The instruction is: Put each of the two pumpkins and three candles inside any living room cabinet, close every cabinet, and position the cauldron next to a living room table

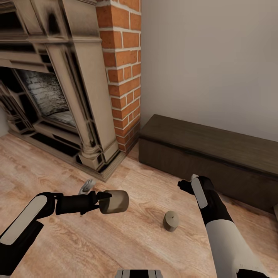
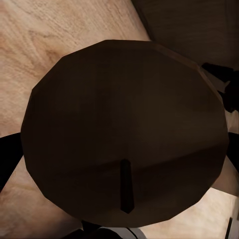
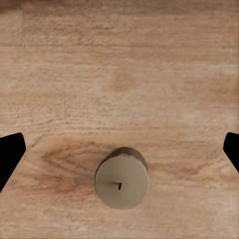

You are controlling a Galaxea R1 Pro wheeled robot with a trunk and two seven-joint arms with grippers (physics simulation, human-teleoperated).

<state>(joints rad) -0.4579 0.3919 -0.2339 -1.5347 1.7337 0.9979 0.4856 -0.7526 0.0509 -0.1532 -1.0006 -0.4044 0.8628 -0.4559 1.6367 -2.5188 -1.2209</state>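
Observation:
My left gripper [image 1: 103, 201] is shut on an olive-grey candle [image 1: 114, 201], held on its side above the wooden floor. The left wrist view looks onto that candle's round top [image 2: 124, 129] with its dark wick. A second candle [image 1: 170, 221] stands upright on the floor. My right gripper [image 1: 185, 185] hovers over it, open, and the candle [image 3: 122, 180] sits low between the wide-spread fingertips [image 3: 10, 149]. The long dark-brown cabinet [image 1: 208, 154] stands against the wall, its front shut. The pumpkins, cauldron and table are out of view.
A stone fireplace [image 1: 58, 96] with a red brick column [image 1: 123, 69] stands to the left of the cabinet. A small grey metal part of my left gripper shows in front of the fireplace base. Open wooden floor [image 1: 127, 247] stretches in front.

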